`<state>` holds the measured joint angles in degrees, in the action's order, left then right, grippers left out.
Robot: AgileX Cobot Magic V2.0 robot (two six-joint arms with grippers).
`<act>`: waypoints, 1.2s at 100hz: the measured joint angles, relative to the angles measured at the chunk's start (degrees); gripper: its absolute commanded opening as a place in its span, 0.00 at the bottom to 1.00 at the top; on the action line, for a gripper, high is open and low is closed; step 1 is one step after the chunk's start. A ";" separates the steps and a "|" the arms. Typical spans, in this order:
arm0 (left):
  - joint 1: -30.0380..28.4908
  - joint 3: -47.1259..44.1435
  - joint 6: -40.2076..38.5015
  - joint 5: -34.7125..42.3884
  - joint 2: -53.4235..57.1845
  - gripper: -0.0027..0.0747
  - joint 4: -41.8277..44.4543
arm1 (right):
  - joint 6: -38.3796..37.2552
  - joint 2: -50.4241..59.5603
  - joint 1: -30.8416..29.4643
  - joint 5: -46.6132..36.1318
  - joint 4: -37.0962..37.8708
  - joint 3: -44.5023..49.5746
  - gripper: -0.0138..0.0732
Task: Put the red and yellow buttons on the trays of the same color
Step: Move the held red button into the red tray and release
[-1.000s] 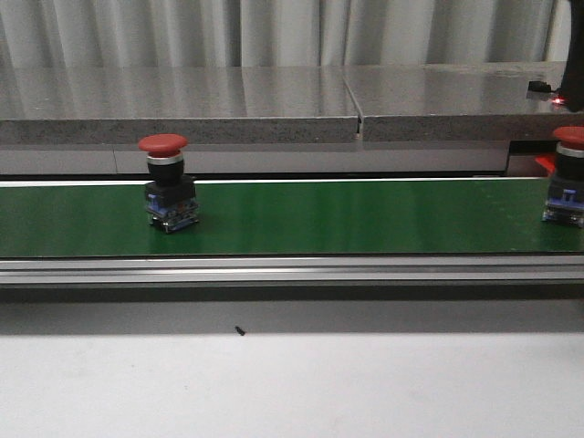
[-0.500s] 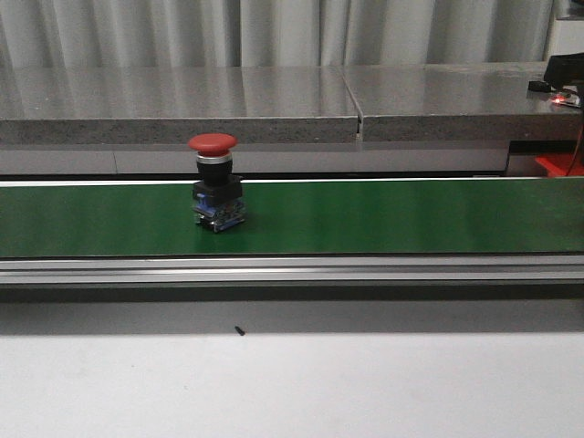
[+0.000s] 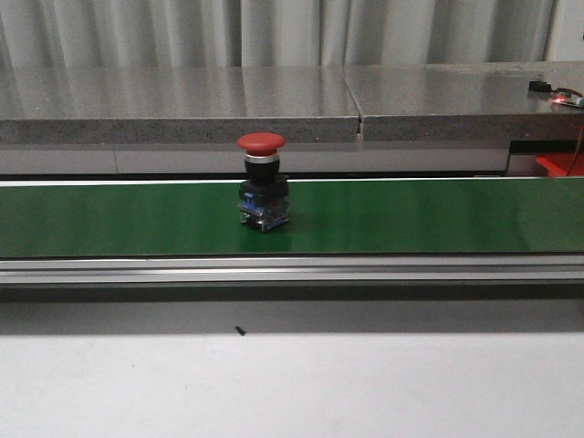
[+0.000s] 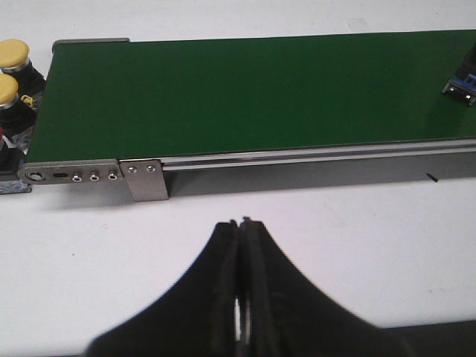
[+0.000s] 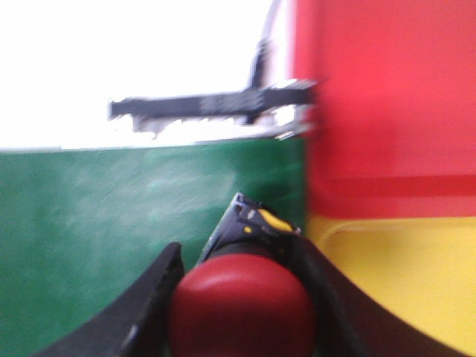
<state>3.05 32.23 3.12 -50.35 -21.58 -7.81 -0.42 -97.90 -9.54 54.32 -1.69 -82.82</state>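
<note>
A red button [image 3: 262, 182] stands upright on the green belt [image 3: 411, 219], left of its middle in the front view. Its blue base [image 4: 462, 80] shows at the edge of the left wrist view. My right gripper [image 5: 238, 256] is shut on another red button [image 5: 242, 312], held above the belt's end beside the red tray [image 5: 379, 97] and the yellow tray [image 5: 394, 275]. A corner of the red tray [image 3: 561, 164] shows at the far right in the front view. My left gripper [image 4: 242, 223] is shut and empty over the white table. Two yellow buttons [image 4: 13, 53] stand past the belt's left end.
A grey stone ledge [image 3: 182, 100] runs behind the belt. The belt's metal rail [image 3: 292, 269] and end bracket [image 4: 145, 178] border the white table [image 3: 292, 383]. A small dark speck [image 3: 240, 330] lies on the table. A device with a red light [image 3: 552, 91] sits at the back right.
The red button on the belt has travelled right, from the left part toward the middle. The second red button at the belt's right end has left the front view.
</note>
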 measured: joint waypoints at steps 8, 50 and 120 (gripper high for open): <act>0.00 0.00 0.00 0.00 0.00 0.01 0.00 | 0.78 -1.73 -2.74 0.00 -0.36 -2.27 0.19; 0.00 0.00 0.00 0.00 0.00 0.01 0.00 | 5.37 -16.03 -8.61 -1.72 -4.44 -11.71 0.19; 0.00 0.00 0.00 0.00 0.00 0.01 0.00 | 5.61 -28.50 -8.61 3.23 -5.13 -26.33 0.76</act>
<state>3.05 32.23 3.12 -50.35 -21.58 -7.81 5.19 -126.40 -18.15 57.56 -6.82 -109.15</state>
